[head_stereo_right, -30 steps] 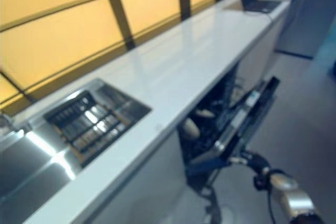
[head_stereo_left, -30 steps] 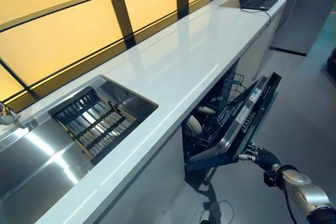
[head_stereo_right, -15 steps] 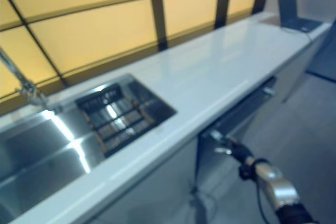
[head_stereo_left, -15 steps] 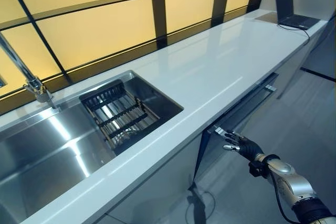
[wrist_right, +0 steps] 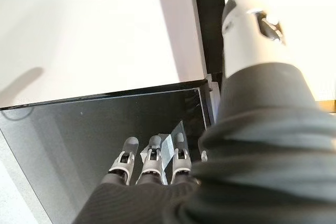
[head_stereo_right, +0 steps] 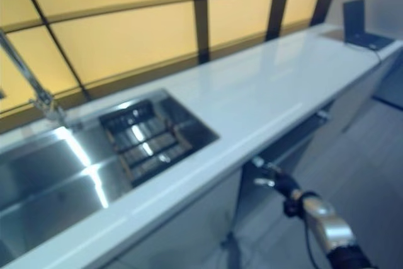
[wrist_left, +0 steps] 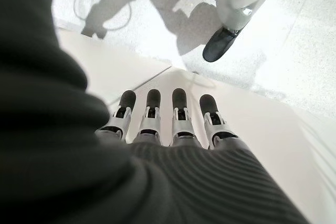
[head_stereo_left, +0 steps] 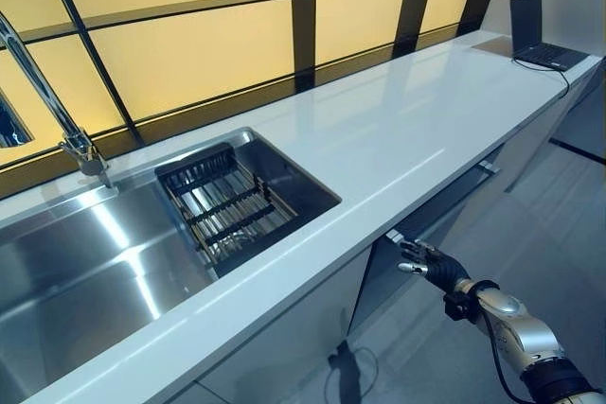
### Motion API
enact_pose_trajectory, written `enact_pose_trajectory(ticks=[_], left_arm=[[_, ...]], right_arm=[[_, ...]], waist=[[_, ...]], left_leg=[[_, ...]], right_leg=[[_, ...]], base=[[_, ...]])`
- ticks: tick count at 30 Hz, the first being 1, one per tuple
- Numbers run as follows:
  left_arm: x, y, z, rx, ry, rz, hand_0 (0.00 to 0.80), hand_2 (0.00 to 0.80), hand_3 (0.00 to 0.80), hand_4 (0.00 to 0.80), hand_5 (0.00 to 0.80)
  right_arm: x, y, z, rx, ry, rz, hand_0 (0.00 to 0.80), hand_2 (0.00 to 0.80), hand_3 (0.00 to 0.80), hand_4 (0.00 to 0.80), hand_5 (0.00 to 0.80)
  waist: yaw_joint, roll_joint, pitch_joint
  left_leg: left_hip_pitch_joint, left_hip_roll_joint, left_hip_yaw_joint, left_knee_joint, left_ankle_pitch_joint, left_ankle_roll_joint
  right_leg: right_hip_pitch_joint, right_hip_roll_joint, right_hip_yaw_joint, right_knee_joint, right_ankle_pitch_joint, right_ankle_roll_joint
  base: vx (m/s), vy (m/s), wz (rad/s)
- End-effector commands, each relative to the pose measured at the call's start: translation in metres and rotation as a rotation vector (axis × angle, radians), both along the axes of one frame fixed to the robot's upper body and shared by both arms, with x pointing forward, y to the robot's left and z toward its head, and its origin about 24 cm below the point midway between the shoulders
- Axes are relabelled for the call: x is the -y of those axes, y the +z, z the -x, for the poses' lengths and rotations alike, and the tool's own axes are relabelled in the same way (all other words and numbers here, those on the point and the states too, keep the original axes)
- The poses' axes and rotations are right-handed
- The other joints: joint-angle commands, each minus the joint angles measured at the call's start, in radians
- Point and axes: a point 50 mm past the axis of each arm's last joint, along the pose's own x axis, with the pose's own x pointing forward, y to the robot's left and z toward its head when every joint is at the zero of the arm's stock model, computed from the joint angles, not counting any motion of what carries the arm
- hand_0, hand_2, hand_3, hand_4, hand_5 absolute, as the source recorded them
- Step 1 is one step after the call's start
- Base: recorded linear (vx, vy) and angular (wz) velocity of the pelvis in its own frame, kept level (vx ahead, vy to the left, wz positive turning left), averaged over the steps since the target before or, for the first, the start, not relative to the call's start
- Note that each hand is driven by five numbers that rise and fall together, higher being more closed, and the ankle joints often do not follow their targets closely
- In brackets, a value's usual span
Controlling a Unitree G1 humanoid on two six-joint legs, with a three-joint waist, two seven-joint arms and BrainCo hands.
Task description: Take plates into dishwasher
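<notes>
Since one second ago, the dishwasher door (head_stereo_left: 431,219) has gone from hanging half open to almost shut under the white countertop (head_stereo_left: 379,130). Right hand (head_stereo_left: 426,262) sits at the door's dark front panel, fingers (wrist_right: 152,156) straight and holding nothing. Left hand (wrist_left: 168,129) hangs idle, fingers extended. No plates visible; the sink rack (head_stereo_left: 227,210) holds none.

Your right hand (head_stereo_left: 428,262) reaches forward from the lower right on an outstretched arm, wrist about level, fingers (wrist_right: 150,157) straight and spread a little, thumb held apart from them. Your left hand (wrist_left: 173,129) shows only in its own wrist view: fingers straight, side by side in a row, holding nothing, pointing down.
</notes>
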Motion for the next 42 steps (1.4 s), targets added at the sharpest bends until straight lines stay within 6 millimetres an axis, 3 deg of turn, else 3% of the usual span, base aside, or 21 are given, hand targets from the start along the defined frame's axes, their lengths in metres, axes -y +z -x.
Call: enact_pose_trajectory(ticks=[1,5,9,13,16,18,20,25,26,28,34,42], left_arm=[[-0.016,0.001,0.006,-0.007,-0.031,-0.075,0.0,0.0,0.0,0.0,0.0],[-0.017,-0.001,0.013,-0.019,-0.021,-0.079,0.0,0.0,0.0,0.0,0.0],[-0.018,-0.003,0.017,-0.024,-0.005,-0.081,0.0,0.0,0.0,0.0,0.0],[-0.017,-0.005,0.022,-0.027,0.018,-0.08,0.0,0.0,0.0,0.0,0.0],[-0.016,-0.007,0.025,-0.03,0.034,-0.077,0.0,0.0,0.0,0.0,0.0],[-0.013,-0.008,0.026,-0.031,0.045,-0.075,0.0,0.0,0.0,0.0,0.0],[-0.01,-0.009,0.027,-0.031,0.052,-0.071,0.0,0.0,0.0,0.0,0.0],[-0.005,-0.012,0.033,-0.05,0.076,-0.057,0.0,0.0,0.0,0.0,0.0],[-0.005,-0.012,0.033,-0.05,0.078,-0.057,0.0,0.0,0.0,0.0,0.0],[-0.003,-0.015,0.04,-0.061,0.095,-0.051,0.0,0.0,0.0,0.0,0.0],[-0.003,-0.018,0.048,-0.072,0.13,-0.038,0.0,0.0,0.0,0.0,0.0],[-0.004,-0.018,0.046,-0.076,0.18,-0.031,0.0,0.0,0.0,0.0,0.0]], right_arm=[[-0.011,0.008,-0.003,0.068,0.047,-0.04,0.0,0.0,0.0,0.0,0.0],[-0.007,0.002,0.0,0.05,0.026,-0.044,0.0,0.0,0.0,0.0,0.0],[0.005,-0.01,0.005,-0.012,-0.099,-0.039,0.0,0.0,0.0,0.0,0.0],[0.032,-0.026,0.014,-0.096,-0.37,-0.024,0.0,0.0,0.0,0.0,0.0],[0.062,-0.021,0.021,-0.046,-0.64,0.0,0.0,0.0,0.0,0.0,0.0],[0.079,-0.001,0.023,0.078,-0.815,0.022,0.0,0.0,0.0,0.0,0.0],[0.082,0.019,0.024,0.2,-0.899,0.044,0.0,0.0,0.0,0.0,0.0],[0.064,0.081,0.031,0.624,-0.965,0.283,0.0,0.0,0.0,0.0,0.0],[0.063,0.083,0.031,0.64,-0.965,0.293,0.0,0.0,0.0,0.0,0.0],[0.057,0.105,0.037,0.789,-0.961,0.373,0.0,0.0,0.0,0.0,0.0],[0.048,0.133,0.045,0.966,-0.907,0.402,0.0,0.0,0.0,0.0,0.0],[0.02,0.162,0.046,1.118,-0.701,0.455,0.0,0.0,0.0,0.0,0.0]], waist=[[0.016,-0.051,-0.041],[0.02,-0.056,-0.053],[0.021,-0.059,-0.062],[0.016,-0.061,-0.069],[0.011,-0.06,-0.074],[0.008,-0.059,-0.074],[0.006,-0.056,-0.073],[0.005,-0.041,-0.078],[0.005,-0.041,-0.079],[0.004,-0.037,-0.087],[0.003,-0.032,-0.106],[0.011,-0.037,-0.132]], left_leg=[[-0.087,0.003,0.069,0.003,0.032,-0.008],[-0.081,0.005,0.072,0.003,0.031,-0.006],[-0.075,0.006,0.072,0.002,0.027,-0.006],[-0.068,0.007,0.077,0.0,0.024,-0.006],[-0.061,0.009,0.078,-0.001,0.021,-0.006],[-0.06,0.01,0.075,0.0,0.021,-0.008],[-0.061,0.012,0.074,0.0,0.021,-0.008],[-0.069,0.014,0.075,-0.002,0.038,0.007],[-0.07,0.014,0.074,-0.002,0.038,0.007],[-0.07,0.016,0.071,-0.001,0.037,0.009],[-0.064,0.02,0.068,-0.002,0.035,0.006],[-0.062,0.025,0.06,-0.001,0.035,0.004]], right_leg=[[0.139,0.024,0.014,0.049,-0.22,0.046],[0.149,0.025,0.013,0.042,-0.22,0.045],[0.154,0.026,0.015,0.04,-0.221,0.045],[0.162,0.027,0.018,0.034,-0.219,0.046],[0.166,0.027,0.022,0.033,-0.217,0.048],[0.169,0.027,0.027,0.034,-0.218,0.049],[0.169,0.027,0.03,0.036,-0.218,0.047],[0.166,0.027,0.028,0.043,-0.216,0.038],[0.166,0.027,0.029,0.044,-0.217,0.038],[0.17,0.024,0.03,0.049,-0.226,0.036],[0.181,0.021,0.029,0.059,-0.242,0.032],[0.189,0.019,0.024,0.079,-0.264,0.023]], base=[[0.06,0.002,0.0],[0.038,-0.002,0.0],[0.0,0.0,0.0],[0.0,0.0,0.0],[0.0,0.0,0.0],[0.0,0.0,0.0],[-0.033,0.007,-0.01],[-0.027,0.016,-0.01],[0.0,0.0,0.0],[0.0,0.0,0.0],[0.0,0.0,0.0],[-0.005,-0.004,0.0]])
